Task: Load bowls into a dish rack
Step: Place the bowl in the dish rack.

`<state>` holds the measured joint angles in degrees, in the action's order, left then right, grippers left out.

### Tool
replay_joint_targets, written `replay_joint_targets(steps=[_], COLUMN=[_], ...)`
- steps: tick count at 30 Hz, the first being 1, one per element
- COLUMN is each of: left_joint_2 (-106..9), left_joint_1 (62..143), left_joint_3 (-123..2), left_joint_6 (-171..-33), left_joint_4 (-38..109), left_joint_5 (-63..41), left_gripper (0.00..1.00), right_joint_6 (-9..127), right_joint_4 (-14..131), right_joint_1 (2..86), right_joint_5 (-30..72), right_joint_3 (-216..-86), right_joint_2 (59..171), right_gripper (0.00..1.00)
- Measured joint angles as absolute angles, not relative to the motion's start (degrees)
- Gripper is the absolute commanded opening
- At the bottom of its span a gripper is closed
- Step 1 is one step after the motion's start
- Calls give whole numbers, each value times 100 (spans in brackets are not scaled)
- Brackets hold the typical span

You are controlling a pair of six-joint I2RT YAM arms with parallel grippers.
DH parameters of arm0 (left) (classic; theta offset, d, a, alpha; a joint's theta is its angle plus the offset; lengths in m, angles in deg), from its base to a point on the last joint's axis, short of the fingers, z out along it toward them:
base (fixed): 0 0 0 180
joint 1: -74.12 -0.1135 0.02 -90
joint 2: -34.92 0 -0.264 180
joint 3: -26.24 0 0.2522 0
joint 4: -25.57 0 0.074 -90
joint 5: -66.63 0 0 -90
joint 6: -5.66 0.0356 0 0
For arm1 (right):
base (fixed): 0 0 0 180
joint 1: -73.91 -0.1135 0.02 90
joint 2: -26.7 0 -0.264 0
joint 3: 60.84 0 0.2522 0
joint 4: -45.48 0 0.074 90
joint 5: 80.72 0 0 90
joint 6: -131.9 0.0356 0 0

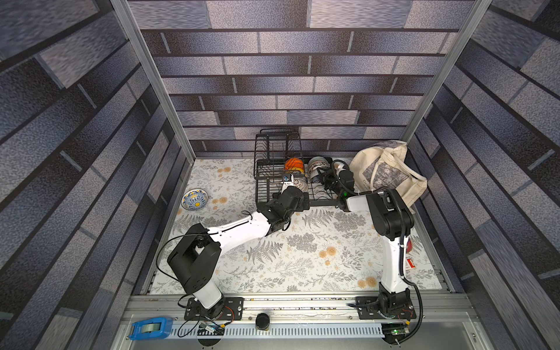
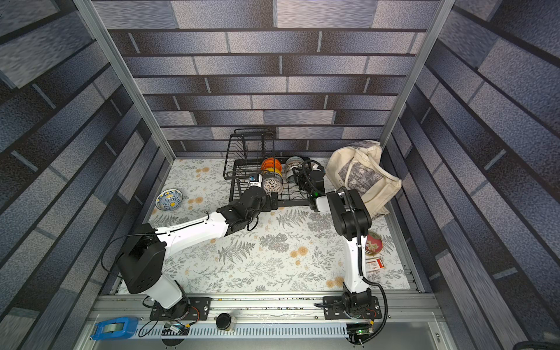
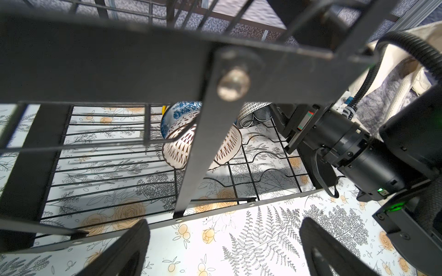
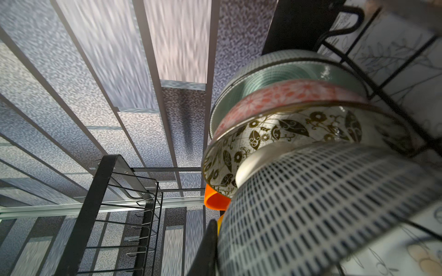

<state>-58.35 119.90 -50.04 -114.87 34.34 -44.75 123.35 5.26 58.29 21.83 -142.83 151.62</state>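
The black wire dish rack [image 1: 263, 177] stands at the back of the table. Several bowls stand on edge in it: orange [image 1: 294, 164], leafy-patterned [image 4: 275, 129], pink [image 4: 287, 94], blue floral [image 3: 183, 112] and a teardrop-patterned white one [image 3: 178, 148]. My right gripper [image 1: 321, 179] reaches into the rack, shut on the white lattice bowl [image 4: 323, 203]; one finger [image 4: 205, 251] lies against its wall and the other is hidden. My left gripper [image 3: 223, 222] hangs open and holds nothing, above the table just outside the rack's front rail [image 3: 239, 208]. A blue-yellow bowl [image 1: 194, 199] sits alone at the table's left.
A cream tote bag [image 1: 385, 172] slumps at the back right, close behind the right arm. A red round tin [image 2: 374, 244] and a small card [image 2: 375, 264] lie near the right edge. A blue tape dispenser [image 1: 150, 328] rests on the front rail.
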Motion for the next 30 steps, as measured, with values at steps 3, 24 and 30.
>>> replay_joint_targets(steps=[3,24,30], left_joint_2=[-5835,-5835,-5835], left_joint_1=[11990,11988,11988], left_joint_3=[-5004,-5004,-5004], left_joint_6=[-11487,-11487,-11487], left_joint_4=[3431,3431,3434], left_joint_5=[-4473,-4454,-4454], left_gripper=[100,100,100], right_joint_6=[12425,12678,12676], right_joint_4=[627,1175,1324], right_joint_1=[5832,5829,5832], right_joint_5=[2179,2135,2135], right_joint_3=[-14313,-14368,-14388], right_joint_2=[15160,15009,14989], right_gripper=[17,28,34])
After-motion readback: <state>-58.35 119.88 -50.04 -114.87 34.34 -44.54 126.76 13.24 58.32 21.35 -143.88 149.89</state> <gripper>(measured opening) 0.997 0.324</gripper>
